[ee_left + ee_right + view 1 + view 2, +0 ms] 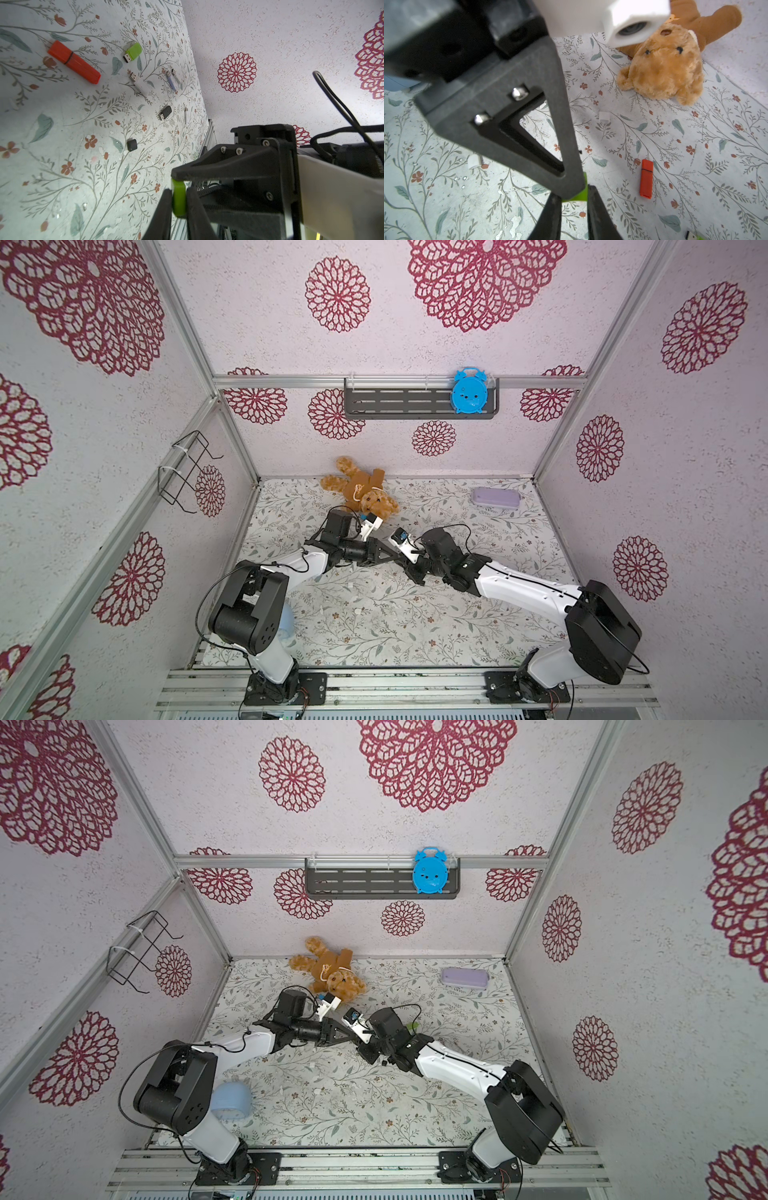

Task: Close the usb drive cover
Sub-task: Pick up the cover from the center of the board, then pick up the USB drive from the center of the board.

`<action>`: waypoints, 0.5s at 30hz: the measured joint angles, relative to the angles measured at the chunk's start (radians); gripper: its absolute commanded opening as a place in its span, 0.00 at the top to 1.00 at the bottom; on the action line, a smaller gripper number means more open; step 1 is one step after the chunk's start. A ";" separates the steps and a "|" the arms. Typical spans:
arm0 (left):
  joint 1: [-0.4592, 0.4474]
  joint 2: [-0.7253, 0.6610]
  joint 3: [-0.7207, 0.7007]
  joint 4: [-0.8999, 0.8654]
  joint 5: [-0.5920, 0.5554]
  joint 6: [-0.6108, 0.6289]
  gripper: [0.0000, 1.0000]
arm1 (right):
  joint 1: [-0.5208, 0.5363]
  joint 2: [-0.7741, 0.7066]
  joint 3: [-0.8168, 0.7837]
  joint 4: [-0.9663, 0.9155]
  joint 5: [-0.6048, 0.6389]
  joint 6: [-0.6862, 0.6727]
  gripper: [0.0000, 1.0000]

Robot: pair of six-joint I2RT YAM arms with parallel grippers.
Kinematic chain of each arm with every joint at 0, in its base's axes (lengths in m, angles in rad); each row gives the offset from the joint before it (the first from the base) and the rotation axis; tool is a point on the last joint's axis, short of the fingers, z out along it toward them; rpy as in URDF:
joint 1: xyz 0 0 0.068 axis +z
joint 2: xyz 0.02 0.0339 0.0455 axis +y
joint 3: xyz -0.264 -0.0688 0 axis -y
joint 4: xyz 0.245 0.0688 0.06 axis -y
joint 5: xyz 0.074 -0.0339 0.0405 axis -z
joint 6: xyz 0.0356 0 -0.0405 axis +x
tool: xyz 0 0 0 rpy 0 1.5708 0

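**1. My left gripper** (179,190): fingers drawn in and clamped on the green cover (178,202), one finger against each broad face.

**2. My right gripper** (574,193): closed on the same green cover from the facing side. One of its fingers sits on the cover's edge, just above my left fingertips. In both top views my two grippers meet tip to tip.

**3. Green cover:** clear of the floral mat (62,135), pinched between both my grippers.

**4. Green USB drive** (133,52): flat on the mat with its metal plug bare. It lies well out ahead of my left fingertips and well apart from the cover. In a top view the green USB drive (411,1027) peeks out just beside my right wrist.

**5. Orange drive** (73,62): capped and lying flat near the green one. It is ahead of my right fingertips and not touching them.

**6. White drive** (140,84): plug bare, near the green drive.

**7. Black drive** (165,112): plug bare. A loose black cap (132,144) lies nearer my left fingertips than the drive does.

**8. Two slim drives** (173,81): side by side beyond the white drive. A slim white stick (186,115) lies past the black drive. All three are too small to detail.

**9. White caps:** one white cap (603,116) lies ahead of my right fingertips. Another small white piece (474,162) lies off to the side of my left finger.

**10. Teddy bear** (361,491): lying on the mat, well ahead of my right fingertips and just past my left wrist camera.
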 measured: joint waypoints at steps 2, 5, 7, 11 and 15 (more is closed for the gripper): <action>0.000 0.000 0.001 -0.002 -0.001 0.005 0.88 | 0.000 0.000 0.000 0.000 0.000 0.000 0.77; 0.000 0.000 0.001 -0.007 -0.004 0.010 0.90 | 0.000 0.000 0.000 -0.002 0.000 0.000 0.72; 0.000 -0.001 0.001 -0.008 -0.005 0.012 0.90 | 0.000 -0.002 -0.001 0.000 0.003 0.000 0.70; -0.002 -0.021 -0.002 -0.008 -0.029 0.008 0.91 | -0.002 -0.029 -0.015 0.005 0.022 0.000 0.65; 0.001 -0.082 -0.022 0.009 -0.077 -0.009 0.92 | -0.033 -0.113 -0.082 0.008 0.029 0.004 0.62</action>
